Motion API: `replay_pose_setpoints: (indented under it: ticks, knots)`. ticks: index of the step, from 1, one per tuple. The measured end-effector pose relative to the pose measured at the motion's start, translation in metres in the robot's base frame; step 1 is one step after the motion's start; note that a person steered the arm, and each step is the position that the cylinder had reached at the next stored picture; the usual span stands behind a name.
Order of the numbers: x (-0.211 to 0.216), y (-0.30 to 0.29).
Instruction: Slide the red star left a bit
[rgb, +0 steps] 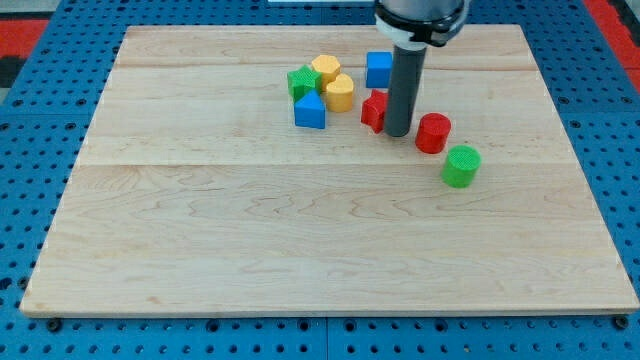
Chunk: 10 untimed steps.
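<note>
The red star (373, 110) lies on the wooden board (250, 230) right of the block cluster, partly hidden by the rod. My tip (398, 133) rests on the board against the star's right side, between it and the red cylinder (433, 133).
A blue cube (378, 69) sits above the star. To the star's left lie a yellow heart (339, 93), a yellow hexagon (325, 69), a green star (301, 82) and a blue triangular block (310, 111). A green cylinder (461, 166) sits at the lower right.
</note>
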<state>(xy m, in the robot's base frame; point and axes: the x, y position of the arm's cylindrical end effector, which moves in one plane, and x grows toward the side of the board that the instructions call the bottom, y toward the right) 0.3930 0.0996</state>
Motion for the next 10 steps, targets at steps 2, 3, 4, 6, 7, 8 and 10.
replay_pose_setpoints:
  ticks: [2, 3, 4, 6, 7, 8, 10]
  knots:
    - [-0.028, 0.035]
    - [-0.023, 0.028]
    - [-0.014, 0.026]
    - [-0.020, 0.012]
    - [-0.021, -0.005]
    - [-0.021, -0.021]
    - [-0.017, -0.016]
